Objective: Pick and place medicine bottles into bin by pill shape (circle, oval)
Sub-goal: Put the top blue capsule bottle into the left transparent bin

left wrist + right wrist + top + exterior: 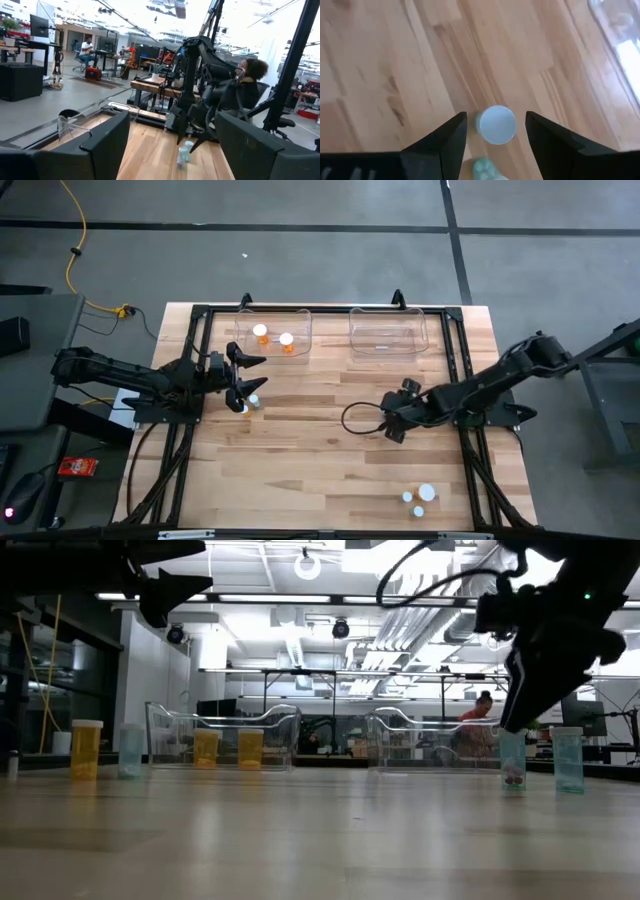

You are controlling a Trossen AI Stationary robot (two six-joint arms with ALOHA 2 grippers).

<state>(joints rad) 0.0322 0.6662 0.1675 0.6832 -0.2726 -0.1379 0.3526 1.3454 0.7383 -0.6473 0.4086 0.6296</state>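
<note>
Three white-capped medicine bottles (420,498) stand on their bases near the table's front right. My right gripper (393,423) hangs open above the table and slants down. In its wrist view a round white cap (496,124) shows between the fingers and lower than them, untouched, with a pale teal bottle (487,171) beside it. My left gripper (248,375) waits open at the left, above two bottles (250,403), one orange and one teal. Two orange bottles (273,337) stand in the left bin (300,320).
The right clear bin (388,348) stands at the far edge beside the left one. A black cable loop (360,418) hangs by my right arm. A black frame (195,340) runs along the table's sides. Bare wood lies across the middle and front left.
</note>
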